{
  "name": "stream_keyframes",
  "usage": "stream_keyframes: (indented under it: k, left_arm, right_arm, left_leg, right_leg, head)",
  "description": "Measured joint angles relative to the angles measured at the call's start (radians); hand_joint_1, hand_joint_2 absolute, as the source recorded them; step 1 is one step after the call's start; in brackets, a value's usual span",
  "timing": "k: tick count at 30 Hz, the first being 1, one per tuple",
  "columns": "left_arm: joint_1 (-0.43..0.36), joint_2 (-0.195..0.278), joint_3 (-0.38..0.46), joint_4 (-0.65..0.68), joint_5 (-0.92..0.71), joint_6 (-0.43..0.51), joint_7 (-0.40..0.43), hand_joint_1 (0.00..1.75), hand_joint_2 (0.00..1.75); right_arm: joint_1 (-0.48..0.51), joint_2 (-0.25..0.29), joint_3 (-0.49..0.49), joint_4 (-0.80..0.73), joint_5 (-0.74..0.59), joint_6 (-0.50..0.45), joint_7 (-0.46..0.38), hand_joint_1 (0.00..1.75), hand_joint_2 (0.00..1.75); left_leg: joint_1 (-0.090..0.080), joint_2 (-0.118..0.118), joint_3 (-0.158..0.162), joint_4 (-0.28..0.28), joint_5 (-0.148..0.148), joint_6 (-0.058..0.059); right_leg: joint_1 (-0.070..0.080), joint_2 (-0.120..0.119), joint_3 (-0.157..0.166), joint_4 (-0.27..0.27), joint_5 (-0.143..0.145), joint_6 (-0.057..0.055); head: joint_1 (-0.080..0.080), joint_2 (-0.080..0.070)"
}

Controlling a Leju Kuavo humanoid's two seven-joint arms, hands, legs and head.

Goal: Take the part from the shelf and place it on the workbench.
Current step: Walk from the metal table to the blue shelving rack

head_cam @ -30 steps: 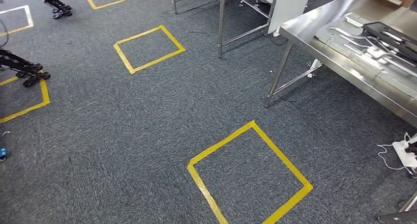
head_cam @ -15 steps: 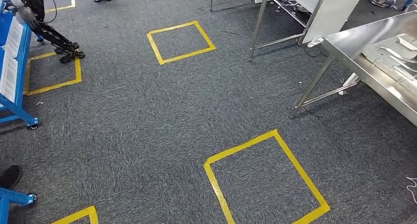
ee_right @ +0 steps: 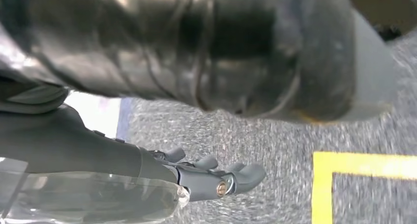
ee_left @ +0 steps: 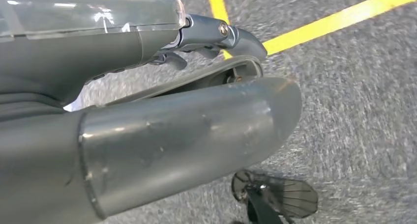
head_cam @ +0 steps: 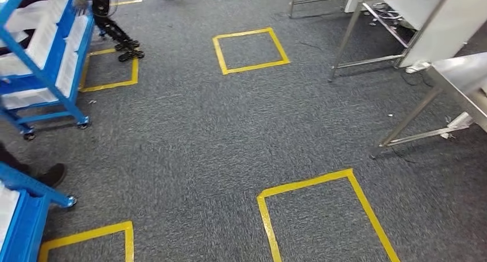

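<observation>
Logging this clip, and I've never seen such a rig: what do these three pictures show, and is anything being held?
This is a walking humanoid robot with two arms. The wide picture comes from its head, looking down at grey carpet marked with yellow tape squares, a blue shelf on wheels at the left and a steel workbench at the right. The two close pictures come from wrist cameras on hanging arms: the left hand and the right hand, grey fingers apart above the carpet. Neither holds anything.
</observation>
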Motion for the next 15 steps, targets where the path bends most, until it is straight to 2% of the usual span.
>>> stream_keyframes:
  k: [1, 2, 3, 4, 5, 7, 8, 9, 11, 12, 13, 15]
  left_arm:
    - [-0.002, 0.000, 0.000, 0.000, 0.000, 0.000, 0.005, 0.00, 0.00]
    - [-0.003, 0.000, 0.000, 0.000, -0.001, 0.000, 0.010, 0.00, 0.00]
    - [-0.002, 0.000, 0.000, 0.000, -0.002, 0.000, 0.015, 0.00, 0.00]
    - [0.000, 0.000, 0.000, 0.000, -0.005, -0.001, 0.019, 0.00, 0.00]
    - [0.003, 0.001, 0.001, 0.000, -0.008, -0.002, 0.021, 0.00, 0.00]
    - [0.004, -0.002, 0.001, 0.000, -0.015, -0.003, 0.020, 0.00, 0.00]
    - [0.003, -0.005, 0.001, 0.000, -0.017, -0.004, 0.018, 0.00, 0.00]
    - [0.003, -0.007, 0.001, 0.000, -0.019, -0.004, 0.017, 0.00, 0.00]
    - [0.006, -0.008, 0.001, 0.000, -0.023, -0.004, 0.016, 0.00, 0.00]
    - [0.008, -0.008, 0.001, 0.000, -0.024, -0.004, 0.015, 0.00, 0.00]
    - [0.008, -0.008, 0.001, 0.000, -0.025, -0.004, 0.015, 0.00, 0.00]
    - [0.007, -0.008, 0.000, 0.000, -0.028, -0.004, 0.013, 0.00, 0.00]
  right_arm:
    - [0.001, 0.001, 0.005, 0.000, 0.010, 0.001, 0.007, 0.00, 0.00]
    - [0.002, 0.001, 0.011, 0.001, 0.022, 0.001, 0.013, 0.00, 0.00]
    - [0.002, 0.002, 0.018, 0.001, 0.033, 0.001, 0.019, 0.00, 0.00]
    - [0.002, 0.002, 0.026, 0.002, 0.041, 0.002, 0.023, 0.00, 0.00]
    - [0.002, 0.004, 0.033, 0.002, 0.046, 0.003, 0.026, 0.00, 0.00]
    - [0.001, 0.006, 0.042, 0.003, 0.050, 0.004, 0.031, 0.00, 0.00]
    - [0.001, 0.007, 0.045, 0.003, 0.050, 0.004, 0.034, 0.00, 0.00]
    - [0.000, 0.008, 0.046, 0.003, 0.049, 0.003, 0.037, 0.00, 0.00]
    - [-0.004, 0.010, 0.048, 0.004, 0.046, 0.002, 0.042, 0.00, 0.00]
    - [-0.006, 0.012, 0.049, 0.004, 0.044, 0.002, 0.044, 0.00, 0.00]
    - [-0.006, 0.013, 0.049, 0.004, 0.042, 0.002, 0.045, 0.00, 0.00]
    - [-0.004, 0.015, 0.049, 0.004, 0.039, 0.002, 0.049, 0.00, 0.00]
  left_leg:
    - [0.002, 0.016, -0.035, 0.065, -0.031, -0.005]
    - [0.006, 0.022, -0.065, 0.123, -0.051, -0.011]
    - [0.011, 0.025, -0.082, 0.154, -0.055, -0.017]
    - [0.017, 0.030, -0.078, 0.147, -0.039, -0.024]
    - [0.024, 0.038, -0.054, 0.100, -0.007, -0.031]
    - [0.033, 0.075, 0.010, -0.025, 0.048, -0.046]
    - [0.034, 0.087, 0.030, -0.062, 0.059, -0.043]
    - [0.031, 0.093, 0.037, -0.076, 0.057, -0.036]
    - [0.024, 0.076, 0.033, -0.070, 0.051, -0.009]
    - [0.022, 0.068, 0.032, -0.071, 0.052, 0.000]
    - [0.020, 0.060, 0.032, -0.073, 0.053, 0.008]
    - [0.016, 0.042, 0.032, -0.077, 0.055, 0.020]
  right_leg:
    - [0.001, -0.017, 0.002, -0.003, -0.001, -0.002]
    - [0.002, -0.033, 0.002, -0.002, -0.002, -0.001]
    - [0.001, -0.048, 0.003, -0.001, -0.006, 0.002]
    - [-0.001, -0.061, 0.004, 0.002, -0.010, 0.006]
    - [-0.005, -0.073, 0.007, 0.007, -0.016, 0.012]
    - [-0.009, -0.094, 0.010, 0.026, -0.035, 0.031]
    - [-0.008, -0.102, 0.010, 0.036, -0.044, 0.041]
    - [-0.007, -0.107, 0.010, 0.043, -0.051, 0.049]
    - [-0.009, -0.118, 0.015, 0.045, -0.056, 0.060]
    - [-0.012, -0.111, 0.017, 0.048, -0.062, 0.064]
    - [-0.016, -0.091, 0.013, 0.060, -0.074, 0.067]
    - [-0.017, -0.039, -0.026, 0.140, -0.127, 0.065]
  head:
    - [0.000, 0.000]
    - [0.000, 0.000]
    - [0.000, 0.000]
    - [0.000, 0.000]
    - [0.000, 0.000]
    - [-0.001, 0.000]
    - [0.000, 0.000]
    - [0.000, 0.000]
    - [0.001, 0.000]
    - [0.001, 0.000]
    - [0.001, 0.000]
    - [0.001, 0.000]
